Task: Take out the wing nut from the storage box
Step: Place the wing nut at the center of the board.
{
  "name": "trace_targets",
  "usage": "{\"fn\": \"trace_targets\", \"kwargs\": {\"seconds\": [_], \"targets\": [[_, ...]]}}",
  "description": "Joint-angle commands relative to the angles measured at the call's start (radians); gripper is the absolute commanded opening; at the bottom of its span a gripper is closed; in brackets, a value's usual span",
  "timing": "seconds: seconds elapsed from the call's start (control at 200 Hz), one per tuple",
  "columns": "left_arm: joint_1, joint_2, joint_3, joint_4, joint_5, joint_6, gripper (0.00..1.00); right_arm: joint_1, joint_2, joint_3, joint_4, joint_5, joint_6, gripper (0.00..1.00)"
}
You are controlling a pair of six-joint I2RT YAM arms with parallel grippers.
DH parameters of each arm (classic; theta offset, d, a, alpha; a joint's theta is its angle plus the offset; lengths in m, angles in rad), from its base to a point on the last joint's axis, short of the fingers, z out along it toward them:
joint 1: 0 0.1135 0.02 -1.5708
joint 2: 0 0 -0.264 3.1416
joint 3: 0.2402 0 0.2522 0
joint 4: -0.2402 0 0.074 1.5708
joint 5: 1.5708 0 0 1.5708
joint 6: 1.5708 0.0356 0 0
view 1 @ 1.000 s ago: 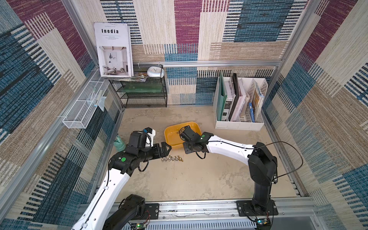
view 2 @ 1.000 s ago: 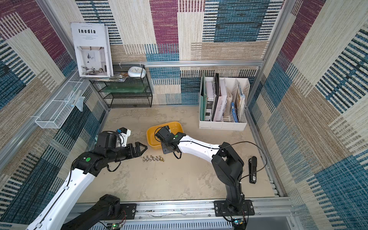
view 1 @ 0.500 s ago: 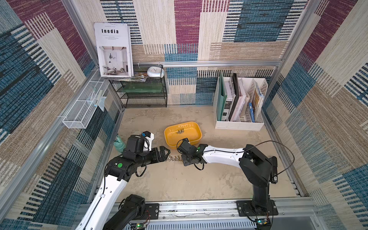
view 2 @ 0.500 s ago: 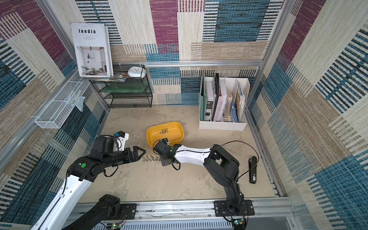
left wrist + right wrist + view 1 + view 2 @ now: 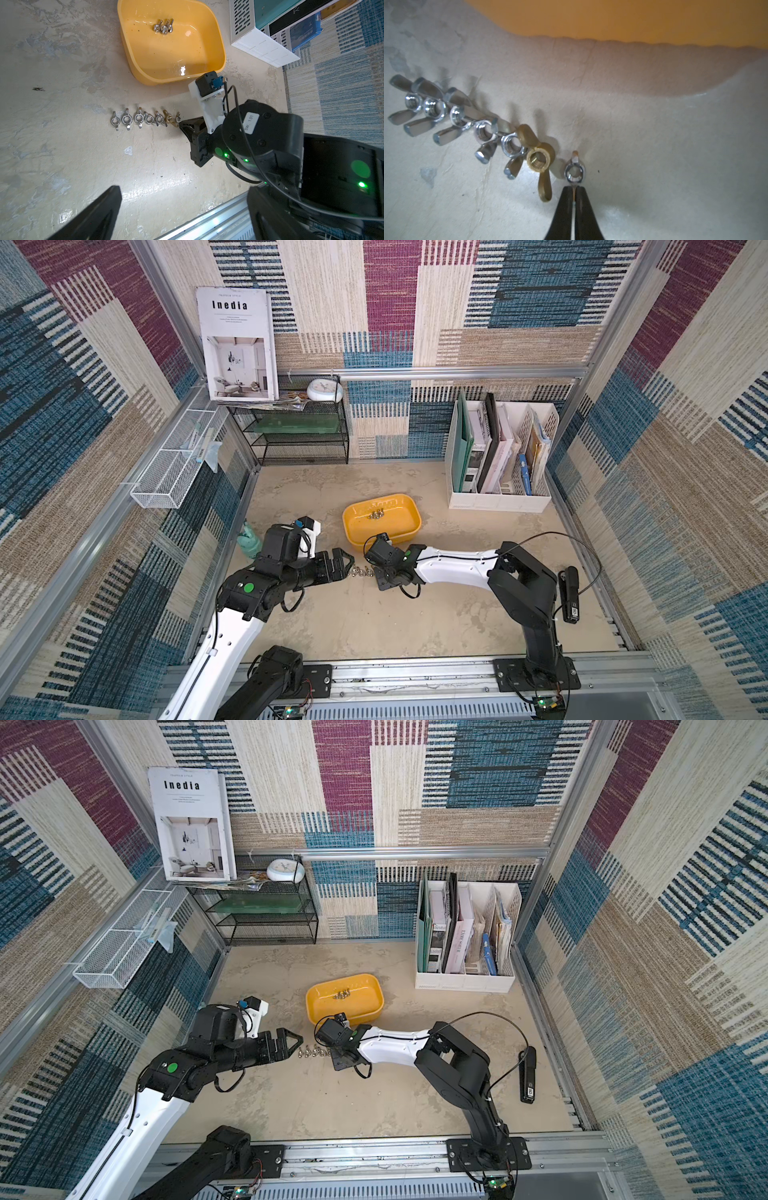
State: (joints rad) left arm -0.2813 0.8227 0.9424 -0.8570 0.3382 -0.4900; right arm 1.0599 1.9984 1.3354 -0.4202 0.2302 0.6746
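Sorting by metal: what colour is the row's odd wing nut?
The odd wing nut is brass-gold; clearest in right wrist view.

File organizer (image 5: 498,502) and magazine (image 5: 237,344) suggest a mock office.

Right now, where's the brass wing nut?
Right wrist view: the brass wing nut lies in the nut row outside the storage box, second from the right arm's end, beside the small silver nut pinched in the right fingers.

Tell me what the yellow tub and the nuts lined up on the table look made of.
Storage box: glossy yellow plastic, judging by its highlights. Silver wing nuts: mirror-bright metal, perhaps plated steel. One gold-toned nut: duller, probably brass.
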Motion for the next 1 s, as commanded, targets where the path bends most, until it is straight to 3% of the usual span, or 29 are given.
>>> {"fn": "trace_targets", "kwargs": {"seconds": [0.0, 0.361, 0.611, 0.821, 0.997], "targets": [[0.001, 0.002, 0.003, 0.000, -0.002, 0.012, 0.99, 0.002, 0.010, 0.009, -0.006, 0.001, 0.007, 0.04], [0.001, 0.037, 0.017, 0.001, -0.027, 0.019, 0.99, 0.002, -0.045, 0.047, -0.052, 0.056, -0.015, 0.47], [0.001, 0.095, 0.032, 0.038, -0.055, 0.014, 0.99, -0.010, -0.145, 0.066, -0.084, 0.152, -0.062, 0.67], [0.001, 0.168, 0.041, 0.110, -0.068, -0.003, 0.99, -0.067, -0.220, 0.079, -0.050, 0.152, -0.147, 1.00], [0.001, 0.240, 0.036, 0.220, -0.049, -0.018, 0.99, -0.132, -0.269, 0.071, -0.004, 0.107, -0.221, 0.99]]}}
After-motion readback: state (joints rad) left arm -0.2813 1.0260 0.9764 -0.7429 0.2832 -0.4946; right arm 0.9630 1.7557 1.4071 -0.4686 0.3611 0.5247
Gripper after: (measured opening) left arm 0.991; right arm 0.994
